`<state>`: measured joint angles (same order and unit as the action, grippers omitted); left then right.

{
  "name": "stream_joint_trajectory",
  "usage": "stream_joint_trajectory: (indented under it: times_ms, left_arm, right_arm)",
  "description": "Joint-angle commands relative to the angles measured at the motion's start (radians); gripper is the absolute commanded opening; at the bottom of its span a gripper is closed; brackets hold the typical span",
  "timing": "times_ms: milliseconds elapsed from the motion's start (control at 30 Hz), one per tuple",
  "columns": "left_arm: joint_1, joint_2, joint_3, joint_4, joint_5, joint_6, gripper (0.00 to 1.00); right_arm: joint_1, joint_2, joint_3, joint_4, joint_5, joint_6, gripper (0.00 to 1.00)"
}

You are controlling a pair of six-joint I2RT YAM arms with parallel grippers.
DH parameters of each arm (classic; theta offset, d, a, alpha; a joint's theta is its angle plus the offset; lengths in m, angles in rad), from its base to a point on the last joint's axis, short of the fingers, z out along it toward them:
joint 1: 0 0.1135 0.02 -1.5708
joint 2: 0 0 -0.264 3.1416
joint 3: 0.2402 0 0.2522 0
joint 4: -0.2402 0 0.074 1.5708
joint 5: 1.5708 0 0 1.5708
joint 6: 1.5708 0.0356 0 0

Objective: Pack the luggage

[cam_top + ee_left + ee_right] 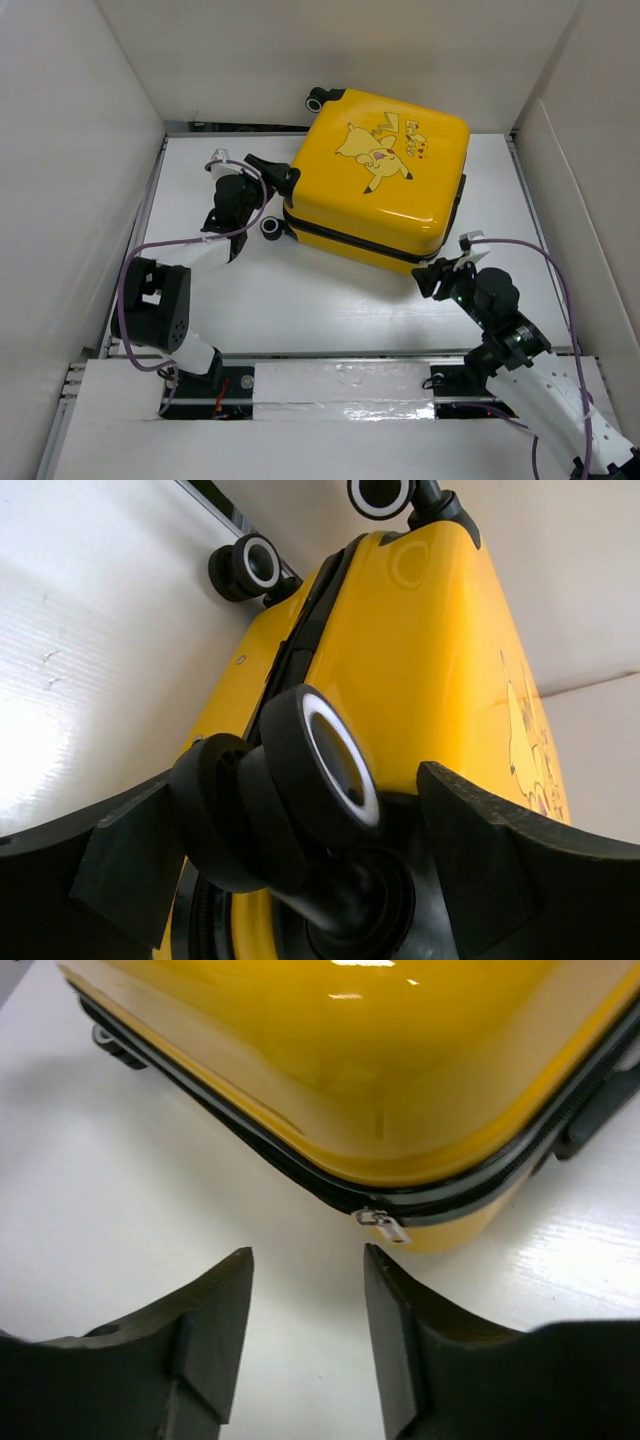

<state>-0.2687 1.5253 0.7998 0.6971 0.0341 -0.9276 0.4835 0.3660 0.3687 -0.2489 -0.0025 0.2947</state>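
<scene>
The luggage (380,180), a yellow hard-shell suitcase, lies zipped flat on the white table with its cartoon face up. My left gripper (272,172) is at its left corner. In the left wrist view the left gripper (298,783) stands open, its jaws wide around a black caster wheel (320,770), with a gap on the right side. My right gripper (438,270) is at the near right corner. In the right wrist view the right gripper (308,1255) is open above bare table, and the silver zipper pull (385,1226) hangs just beyond its right fingertip (385,1290).
White walls (70,180) box in the table on the left, back and right. Two more wheels (272,228) (318,98) stick out from the suitcase's left side. A metal rail (340,385) runs along the near edge between the arm bases. Purple cables loop off both arms.
</scene>
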Motion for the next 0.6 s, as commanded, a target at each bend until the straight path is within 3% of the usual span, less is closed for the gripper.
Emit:
stream_joint_trajectory:
  times_ms: [0,133,400,567]
  left_arm:
    - [-0.004,0.022,0.041,0.084,0.035,-0.008,0.81]
    - [-0.004,0.055,0.055,0.122,0.05,-0.016,0.67]
    - [-0.004,0.075,0.067,0.162,0.073,-0.013,0.26]
    - [-0.004,0.078,0.07,0.179,0.079,-0.005,0.06]
  right_arm:
    - [-0.008,0.005,0.0,-0.02,0.094,0.04,0.58]
    - [-0.008,0.019,-0.001,0.002,0.121,0.043,0.63]
    - [-0.008,0.191,0.012,0.138,0.094,-0.014,0.56]
    - [-0.008,0.249,-0.011,0.238,0.131,-0.028,0.54]
